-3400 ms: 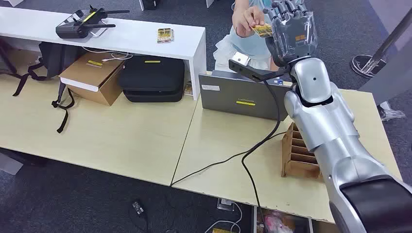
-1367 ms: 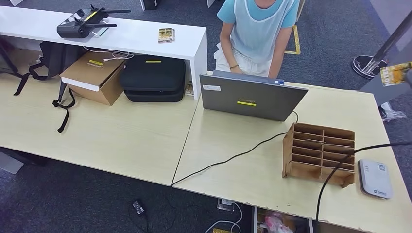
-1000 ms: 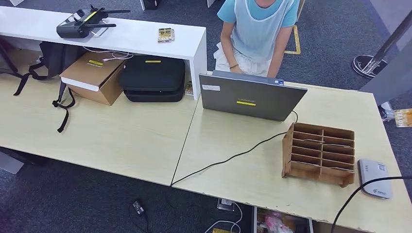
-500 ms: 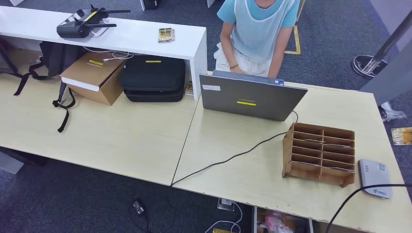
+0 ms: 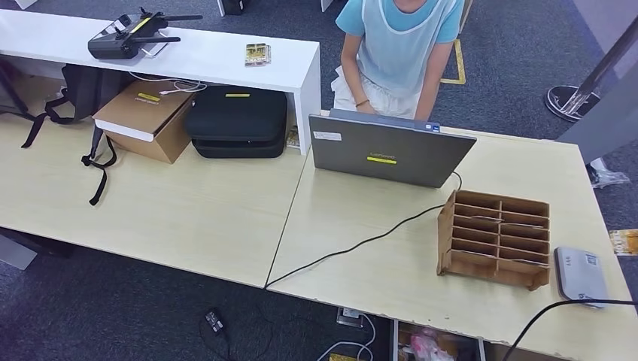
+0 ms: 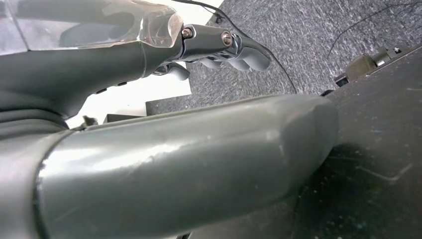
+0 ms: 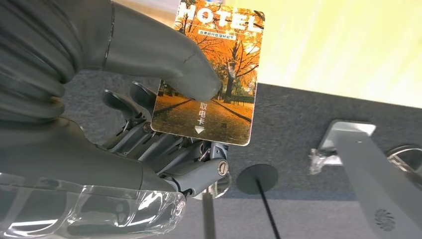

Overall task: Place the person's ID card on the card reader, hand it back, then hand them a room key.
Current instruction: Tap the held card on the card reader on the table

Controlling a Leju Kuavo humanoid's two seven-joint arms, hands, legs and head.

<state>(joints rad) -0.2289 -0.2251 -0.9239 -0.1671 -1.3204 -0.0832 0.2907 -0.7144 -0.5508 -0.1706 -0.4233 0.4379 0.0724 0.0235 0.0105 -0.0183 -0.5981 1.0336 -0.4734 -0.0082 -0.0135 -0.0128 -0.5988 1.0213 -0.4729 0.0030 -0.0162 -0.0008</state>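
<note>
Right robot hand [image 7: 149, 99] pinches glossy card [image 7: 211, 74]

An orange card [image 7: 209, 74] printed with autumn trees and the word HOTEL is pinched between the right hand's [image 7: 149, 99] thumb and fingers, off the table's right edge; the grey-white card reader [image 5: 581, 275] lies flat at the near right corner

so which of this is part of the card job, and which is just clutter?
Job:
- card, printed HOTEL, pinched by the right robot hand
- card reader on the desk
- person behind the laptop

Lying about:
- laptop
- wooden slotted organiser
- cardboard box
- black case
- drone controller
</note>
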